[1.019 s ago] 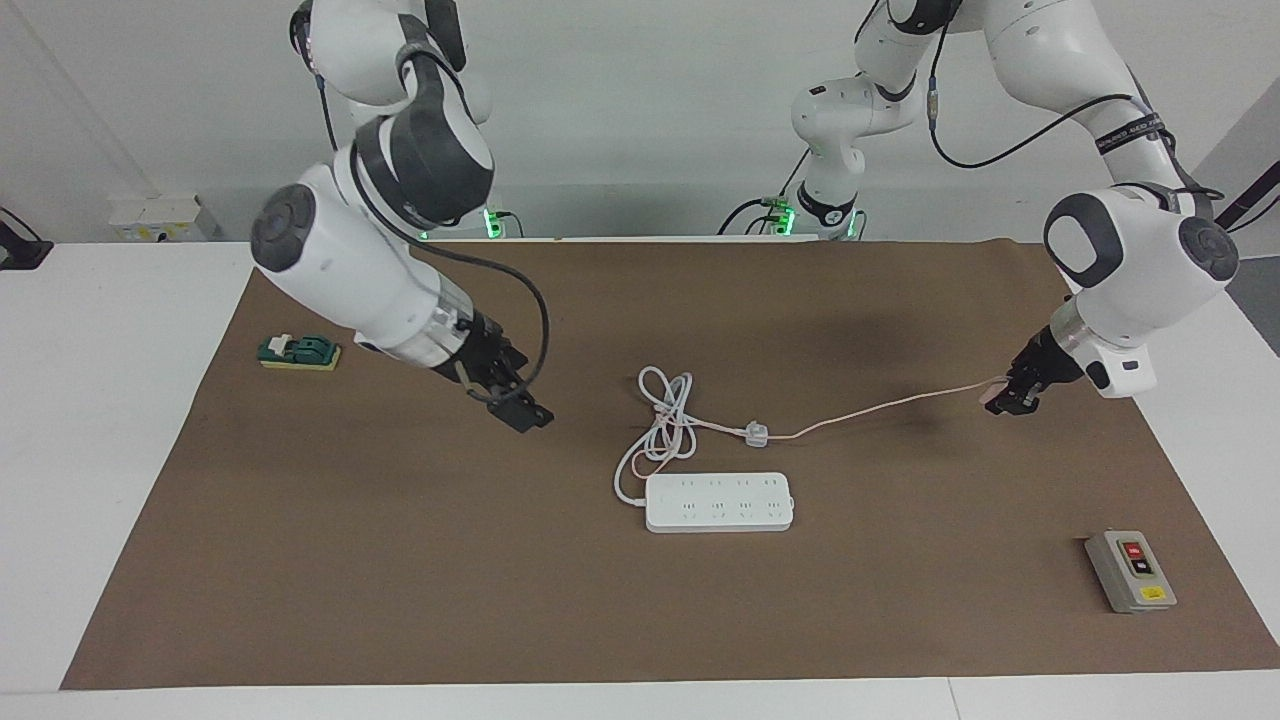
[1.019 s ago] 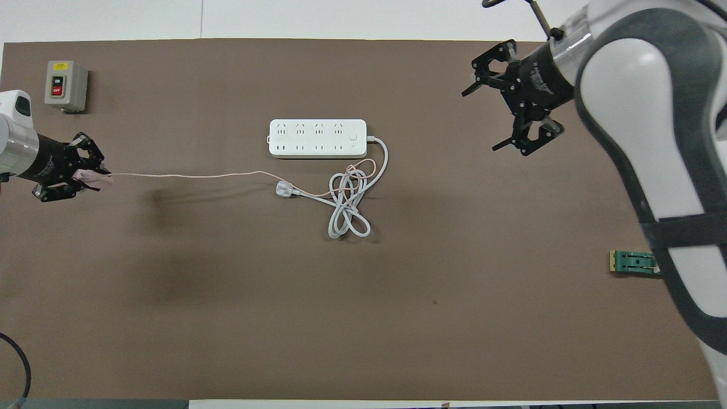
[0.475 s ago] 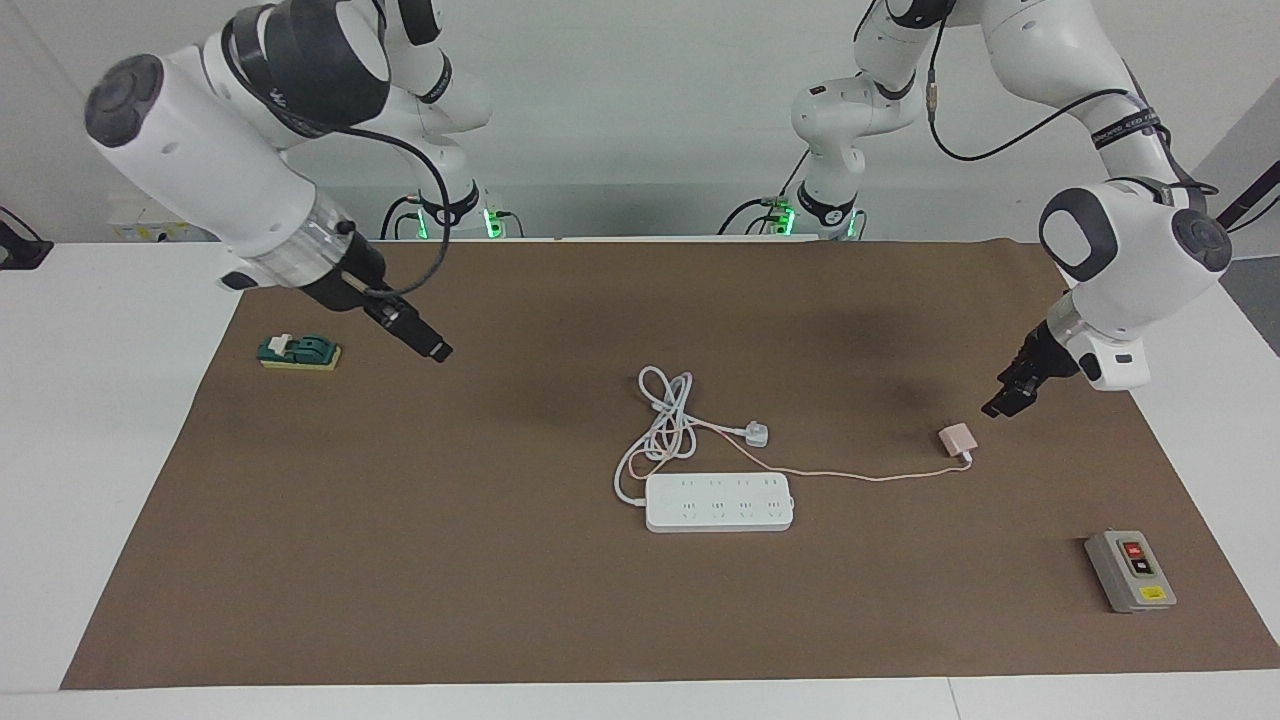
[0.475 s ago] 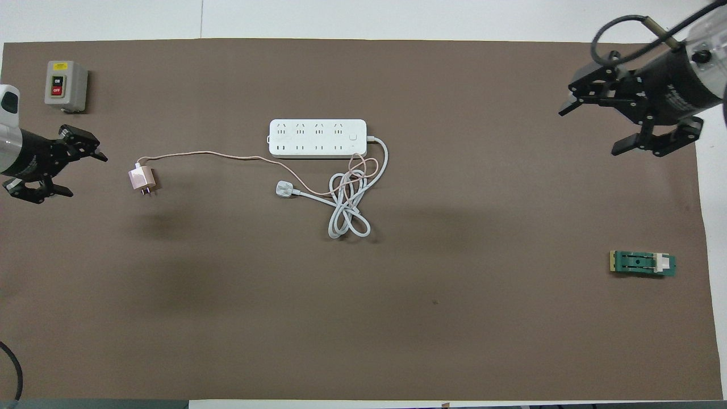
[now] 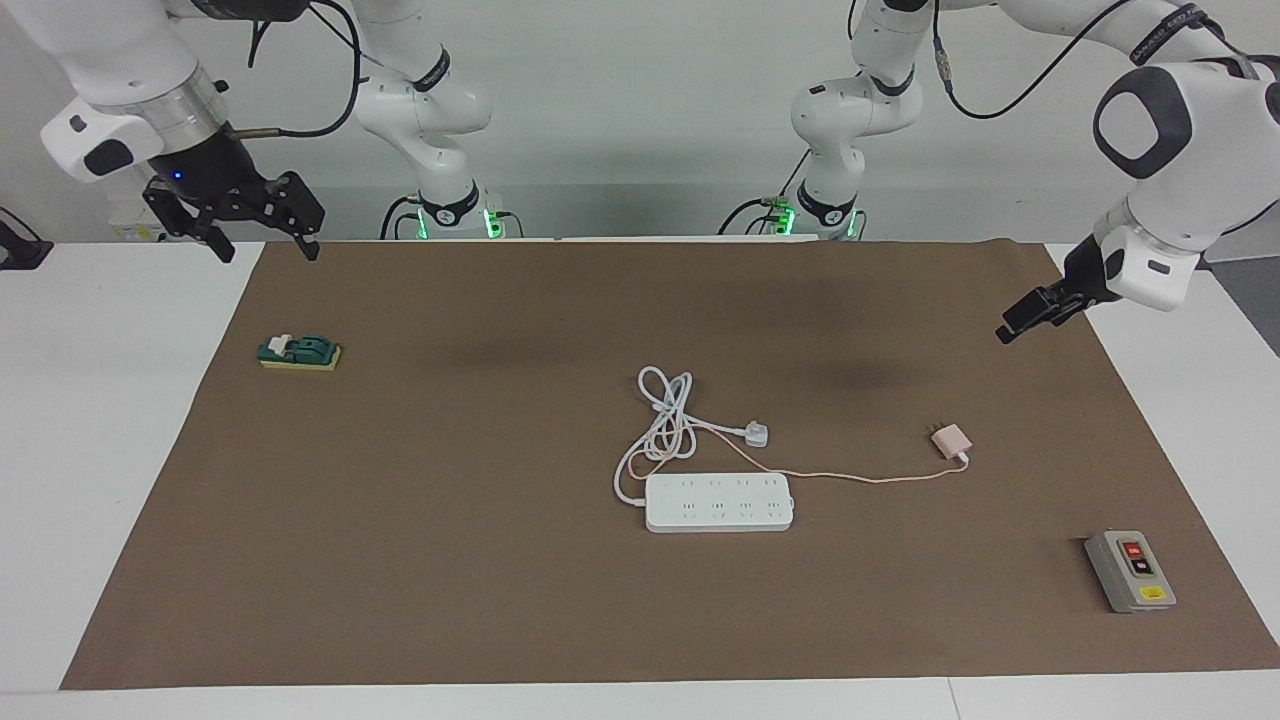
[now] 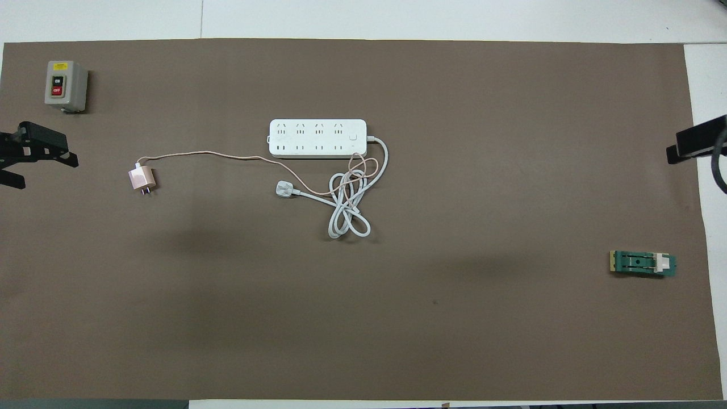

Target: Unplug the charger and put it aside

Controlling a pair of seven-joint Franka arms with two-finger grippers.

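Note:
The pale-pink charger (image 5: 951,440) lies unplugged on the brown mat, toward the left arm's end of the table; it also shows in the overhead view (image 6: 141,180). Its thin pink cable (image 5: 870,477) runs back past the white power strip (image 5: 720,502) into the coiled white cord (image 5: 665,420). My left gripper (image 5: 1010,330) is open and empty, raised over the mat's edge, apart from the charger. My right gripper (image 5: 268,248) is open and empty, raised over the mat's corner at the right arm's end.
A white three-pin plug (image 5: 760,434) lies by the coil. A grey switch box (image 5: 1130,572) stands farther from the robots than the charger. A green knife switch (image 5: 300,352) lies toward the right arm's end.
My left gripper let go of the charger, which now lies on the mat, then rose and drew back. My right arm lifted and pulled away to its end of the table.

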